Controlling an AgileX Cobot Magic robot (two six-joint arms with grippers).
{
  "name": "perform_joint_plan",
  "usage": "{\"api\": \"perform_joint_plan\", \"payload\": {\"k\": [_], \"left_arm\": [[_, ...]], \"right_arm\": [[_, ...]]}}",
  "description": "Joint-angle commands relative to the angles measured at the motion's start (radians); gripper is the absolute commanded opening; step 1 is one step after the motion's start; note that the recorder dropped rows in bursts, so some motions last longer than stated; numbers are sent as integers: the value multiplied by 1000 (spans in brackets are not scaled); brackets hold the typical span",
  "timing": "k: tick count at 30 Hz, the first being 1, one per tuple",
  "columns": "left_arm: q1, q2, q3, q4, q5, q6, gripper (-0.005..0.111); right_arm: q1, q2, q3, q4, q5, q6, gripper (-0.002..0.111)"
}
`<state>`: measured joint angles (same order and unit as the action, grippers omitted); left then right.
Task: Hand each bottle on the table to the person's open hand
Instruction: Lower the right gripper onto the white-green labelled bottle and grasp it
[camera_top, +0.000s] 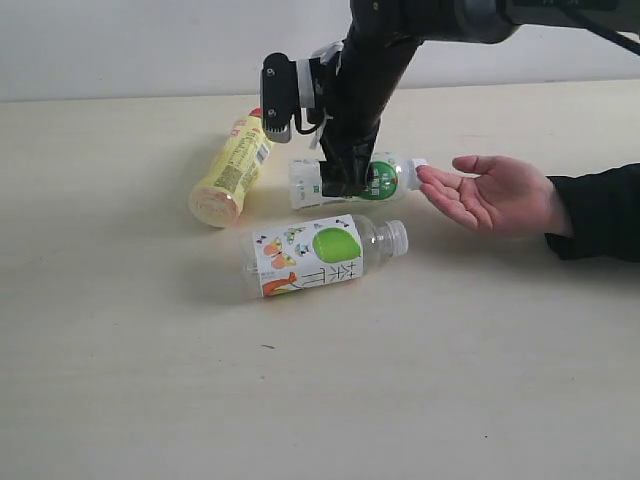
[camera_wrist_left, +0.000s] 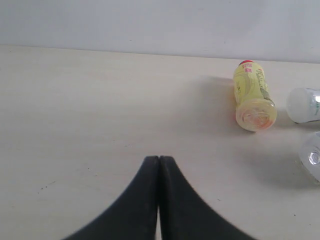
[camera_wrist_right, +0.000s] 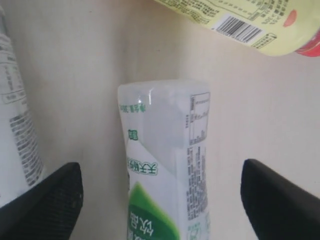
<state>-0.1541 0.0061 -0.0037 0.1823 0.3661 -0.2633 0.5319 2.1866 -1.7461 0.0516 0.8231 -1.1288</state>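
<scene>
The right gripper is still above the clear green-label bottle lying on the counter, jaws apart. Beside that bottle lie the yellow bottle and the clear fruit-label bottle. The left gripper is pressed together.

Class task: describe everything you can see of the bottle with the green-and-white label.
The green-and-white bottle is small, of clear plastic that looks milky, with a printed label and a pale cap. It lies on its side on the table, below the open right gripper, whose fingers are not yet down around it. Its cap points at the person's open hand, right by the fingertips; contact is unclear.
</scene>
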Motion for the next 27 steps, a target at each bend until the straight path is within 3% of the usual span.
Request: {"api": "perform_joint_plan", "payload": {"k": [1,27], "left_arm": [[-5,-6,4,0,-5,1,2],[-5,-6,4,0,-5,1,2]], "right_arm": [[2,15,-6,-10,-63,-4,81],[2,103,-6,-36,-121,54,81]]}}
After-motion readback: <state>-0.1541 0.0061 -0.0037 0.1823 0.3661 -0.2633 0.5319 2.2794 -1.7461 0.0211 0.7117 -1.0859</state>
